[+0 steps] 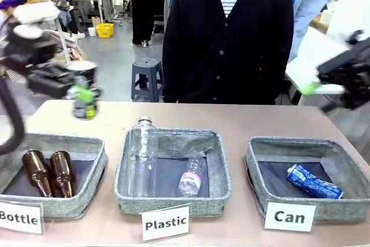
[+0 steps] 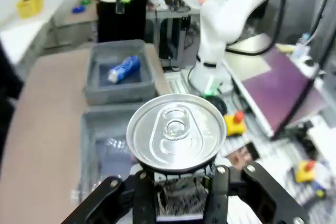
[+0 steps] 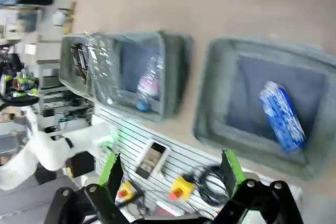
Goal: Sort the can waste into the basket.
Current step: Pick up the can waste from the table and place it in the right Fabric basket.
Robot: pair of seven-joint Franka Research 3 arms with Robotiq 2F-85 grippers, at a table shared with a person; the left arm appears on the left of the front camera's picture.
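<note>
Clamping the dark can [image 1: 84,106] above the worktop's [image 1: 231,121] far-left corner, the left claw [image 1: 81,93] was apparently lifting it toward the "Can" basket [image 1: 257,172], which held the blue can [image 1: 313,181]; the right claw [image 3: 170,174] hung apart, empty, presumably keeping clear.

Left arm comes in from the left side, raised above the table, its left gripper [image 1: 84,98] clamped tight with the fingers pinched around a can [image 1: 85,106]. Right arm reaches in from the right edge, also held up high, right gripper [image 3: 171,169] with fingers spread wide apart, nothing between them.
</note>
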